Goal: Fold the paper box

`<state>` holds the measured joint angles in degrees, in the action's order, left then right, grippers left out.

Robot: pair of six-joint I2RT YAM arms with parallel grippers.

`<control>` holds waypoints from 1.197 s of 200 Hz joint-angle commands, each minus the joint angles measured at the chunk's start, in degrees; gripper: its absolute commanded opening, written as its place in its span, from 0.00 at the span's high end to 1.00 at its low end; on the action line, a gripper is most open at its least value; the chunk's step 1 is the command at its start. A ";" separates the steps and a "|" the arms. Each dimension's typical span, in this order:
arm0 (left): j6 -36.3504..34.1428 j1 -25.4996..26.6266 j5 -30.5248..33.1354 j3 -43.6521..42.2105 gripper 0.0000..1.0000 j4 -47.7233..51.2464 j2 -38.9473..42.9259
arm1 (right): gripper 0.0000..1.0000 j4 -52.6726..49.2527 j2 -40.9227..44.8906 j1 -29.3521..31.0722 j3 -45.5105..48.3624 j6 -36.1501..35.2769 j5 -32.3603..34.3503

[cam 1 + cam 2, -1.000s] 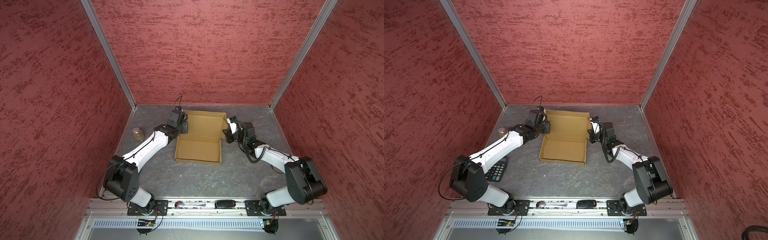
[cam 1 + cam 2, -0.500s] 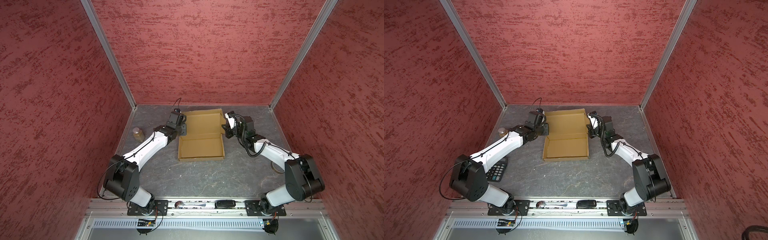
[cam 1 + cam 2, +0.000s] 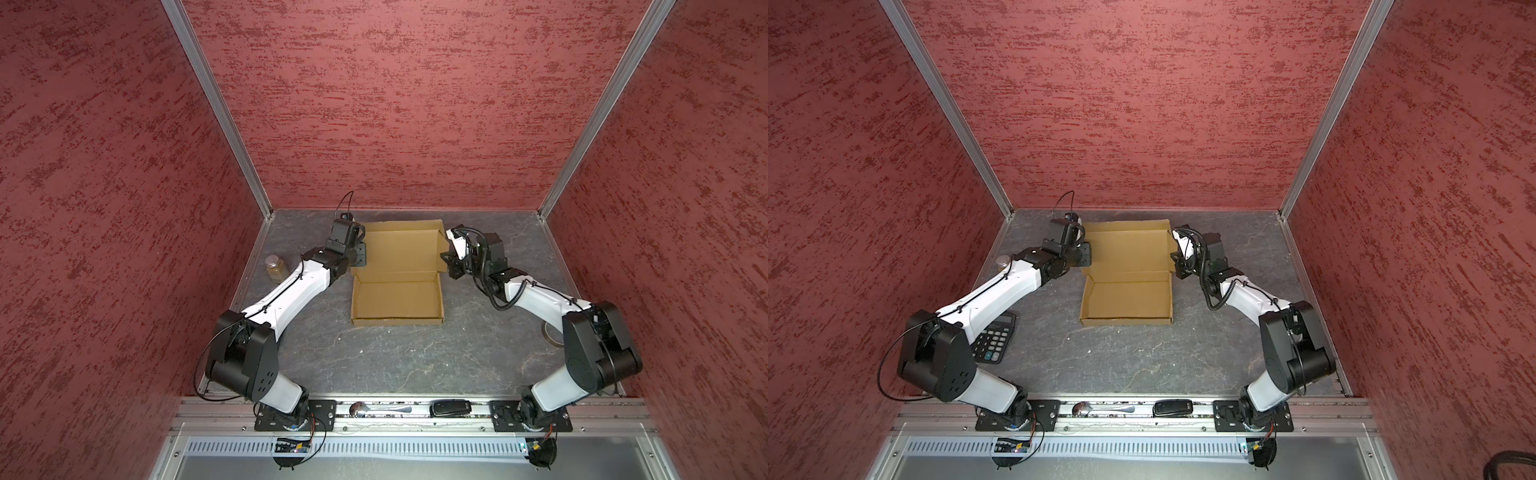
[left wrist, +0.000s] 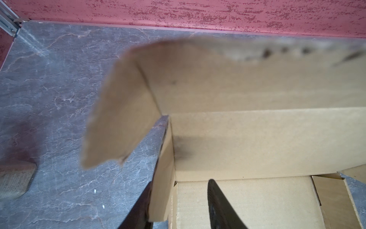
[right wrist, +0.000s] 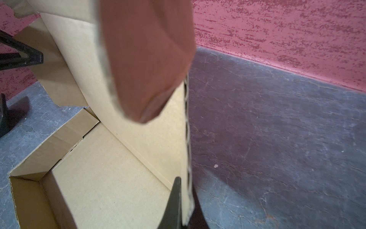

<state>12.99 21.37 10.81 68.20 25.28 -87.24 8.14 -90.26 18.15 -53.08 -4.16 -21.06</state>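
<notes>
The paper box [image 3: 397,301] [image 3: 1127,301] is tan cardboard on the dark table, seen in both top views. Its shallow tray faces the front and its lid [image 3: 401,247] slopes up behind. My left gripper [image 3: 359,255] [image 4: 180,181] is open and straddles the lid's left side flap. One finger is outside the flap; the other finger [image 4: 217,200] stands inside, clear of it. My right gripper [image 3: 449,259] [image 5: 186,190] is shut on the lid's right edge [image 5: 187,138]. A folded lid flap [image 5: 146,59] blurs close to the right wrist camera.
A glass jar [image 3: 276,268] stands near the left wall and a calculator [image 3: 992,336] lies under the left arm. A tape roll [image 3: 550,332] sits by the right arm. A spoon [image 3: 374,409] and a black device [image 3: 451,407] lie on the front rail. Red walls enclose three sides.
The box was skewed and now lies square to the table. My right gripper has moved slightly toward the back wall with the lid's edge. The left gripper has moved a little to the left.
</notes>
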 commanded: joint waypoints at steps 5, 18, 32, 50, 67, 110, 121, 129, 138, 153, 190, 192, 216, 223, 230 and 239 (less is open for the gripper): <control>-1.04 -0.88 0.55 1.66 0.56 -0.92 -0.01 | 0.95 0.39 -0.60 -0.40 -1.63 -0.83 -1.64; -1.13 -1.15 0.25 2.06 0.59 -1.04 -0.32 | 0.95 0.30 -0.63 -0.48 -1.69 -0.78 -1.62; -1.28 -1.37 0.11 2.40 0.61 -1.02 -0.73 | 0.95 0.25 -0.71 -0.56 -1.74 -0.81 -1.66; -1.30 -1.62 -0.22 2.55 0.65 -1.19 -1.09 | 0.95 0.12 -0.66 -0.60 -1.76 -0.81 -1.68; -1.23 -1.72 -0.31 2.45 0.69 -1.46 -1.24 | 0.95 -0.14 -0.75 -0.63 -1.90 -0.84 -1.75; -1.13 -1.79 -0.79 1.85 0.81 -2.44 -0.90 | 0.93 -1.54 -0.75 -0.58 -2.98 -0.80 -2.10; -1.18 -1.80 -0.99 1.52 0.84 -2.86 -0.68 | 0.91 -1.96 -0.46 -0.60 -3.25 -0.76 -2.19; -1.14 -1.81 -0.97 1.33 0.84 -3.17 -0.41 | 0.90 -2.18 -0.14 -0.58 -3.43 -0.62 -2.28; -1.13 -1.79 -1.04 1.10 0.85 -3.37 -0.22 | 0.88 -2.57 0.21 -0.57 -3.63 -0.42 -2.32; -1.39 -1.83 -1.40 0.76 0.86 -3.92 0.06 | 0.83 -3.42 0.71 -0.63 -3.92 -0.16 -2.33; -1.49 -1.82 -1.85 -0.49 0.87 -5.07 1.20 | 0.75 -6.20 1.66 -0.58 -5.65 -0.39 -2.01; -1.48 -1.80 -1.91 -0.56 0.87 -5.11 1.31 | 0.75 -6.38 1.64 -0.58 -5.77 -0.40 -1.98; -1.15 -1.74 -2.11 -1.27 0.87 -5.35 2.11 | 0.75 -7.37 1.51 -0.62 -7.10 -0.45 -1.56; -1.13 -1.75 -2.11 -1.40 0.87 -5.33 2.31 | 0.75 -7.48 1.51 -0.60 -7.44 -0.38 -1.34; -1.06 -1.76 -2.18 -1.54 0.88 -5.33 2.42 | 0.75 -7.50 1.54 -0.58 -7.72 -0.25 -0.92; -1.06 -1.76 -2.19 -1.66 0.88 -5.24 2.62 | 0.75 -7.66 1.56 -0.61 -8.15 -0.21 -0.57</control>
<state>11.99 19.88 9.21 67.33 21.58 -86.59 1.78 -90.43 17.78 -58.98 -4.32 -22.28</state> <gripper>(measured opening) 0.125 0.251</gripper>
